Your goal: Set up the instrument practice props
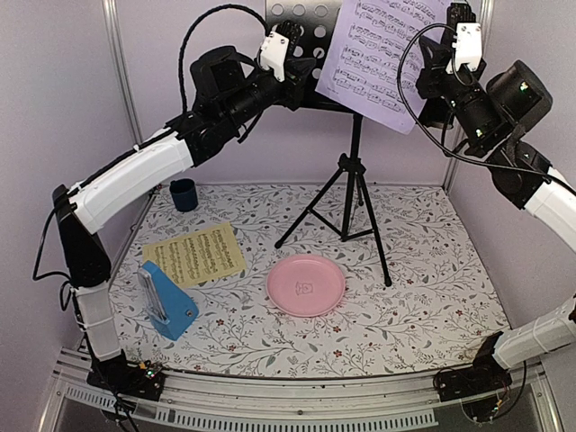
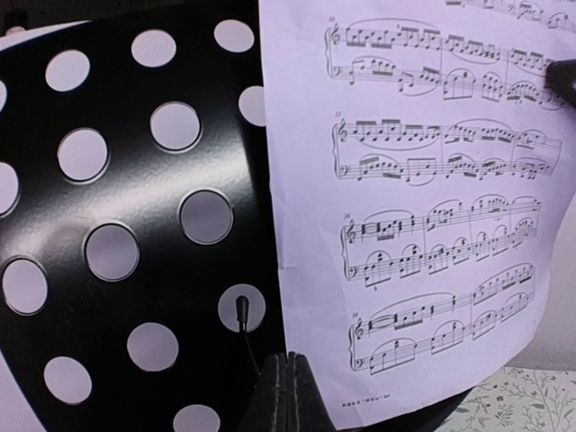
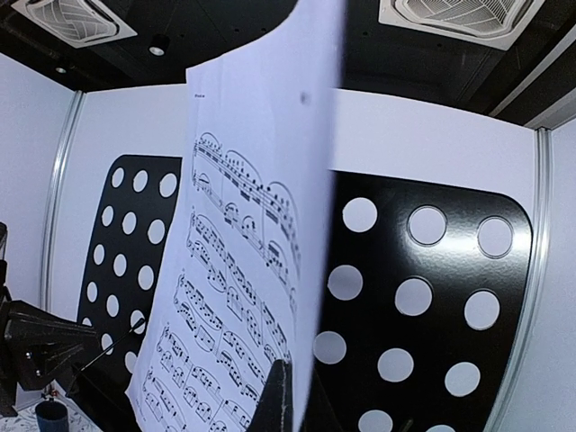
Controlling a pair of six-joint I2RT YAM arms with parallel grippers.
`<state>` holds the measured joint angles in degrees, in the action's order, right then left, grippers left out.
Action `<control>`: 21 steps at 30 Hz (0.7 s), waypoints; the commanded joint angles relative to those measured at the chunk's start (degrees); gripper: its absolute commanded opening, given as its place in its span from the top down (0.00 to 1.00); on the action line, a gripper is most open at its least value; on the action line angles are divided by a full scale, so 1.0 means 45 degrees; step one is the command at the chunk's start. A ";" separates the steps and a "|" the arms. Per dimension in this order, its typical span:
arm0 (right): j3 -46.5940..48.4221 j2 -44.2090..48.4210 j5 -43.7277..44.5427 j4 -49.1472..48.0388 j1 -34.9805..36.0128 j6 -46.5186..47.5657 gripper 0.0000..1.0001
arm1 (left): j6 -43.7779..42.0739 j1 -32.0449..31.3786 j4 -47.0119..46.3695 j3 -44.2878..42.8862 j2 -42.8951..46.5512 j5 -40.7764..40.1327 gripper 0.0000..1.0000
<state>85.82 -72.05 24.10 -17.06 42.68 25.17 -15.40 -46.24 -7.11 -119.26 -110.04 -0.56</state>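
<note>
**A:** What is the right pincer [image 3: 281, 398] doing?

**B:** Its fingers are pressed together on the lilac sheet [image 1: 382, 54], pinching its edge. In the right wrist view the paper rises straight out of the grip and bows away from the music stand [image 1: 352, 153].

**A:** And the left pincer [image 2: 283, 398]?

**B:** It is closed too, with only a thin seam between the fingers. It sits beside the lilac sheet's left edge, above its lower corner, in front of the stand's perforated panel [image 2: 135, 193]. I cannot tell whether it is nipping the paper or nothing.

**A:** So where exactly is the lilac sheet?

**B:** It is up in front of the right part of the panel and tilted. Its lower right corner hangs below the ledge but short of the panel's right side.

**A:** And the other props?

**B:** The yellow sheet [image 1: 196, 254] lies flat on the patterned surface [image 1: 423, 270], on the left. The blue metronome [image 1: 169, 303] is just beside its near corner, close to the left arm's base.

**A:** Is anything in the way?

**B:** A pink plate [image 1: 306, 284] sits near the middle of the surface, in front of the tripod's spread legs and apart from them. A dark blue cup [image 1: 184, 194] stands at the back left, under the raised left arm. That arm also crosses in front of the panel's left part in the top view.
</note>
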 commanded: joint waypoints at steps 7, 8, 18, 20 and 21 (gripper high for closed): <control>0.0326 -0.0212 -0.0238 -0.0369 -0.0079 0.0264 1.00 | 0.0280 -0.0217 0.0556 -0.0724 0.0262 -0.0749 0.73; 0.0328 -0.0216 -0.0248 -0.0369 -0.0082 0.0266 1.00 | 0.0312 -0.0238 0.0730 -0.0724 0.0272 -0.0840 0.69; 0.0304 -0.0198 -0.0187 -0.0408 -0.0082 0.0305 1.00 | 0.0572 -0.0237 0.2064 -0.1707 -0.0362 -0.1532 0.58; 0.0308 -0.0199 -0.0188 -0.0427 -0.0089 0.0305 1.00 | 0.0545 -0.0241 0.2286 -0.2119 -0.0822 -0.1605 0.61; 0.0309 -0.0195 -0.0163 -0.0428 -0.0089 0.0305 1.00 | 0.0565 -0.0258 0.2360 -0.2314 -0.1023 -0.1645 0.62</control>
<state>85.86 -73.25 23.40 -17.28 42.68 26.39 -13.26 -46.52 1.26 -125.86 -111.20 -6.17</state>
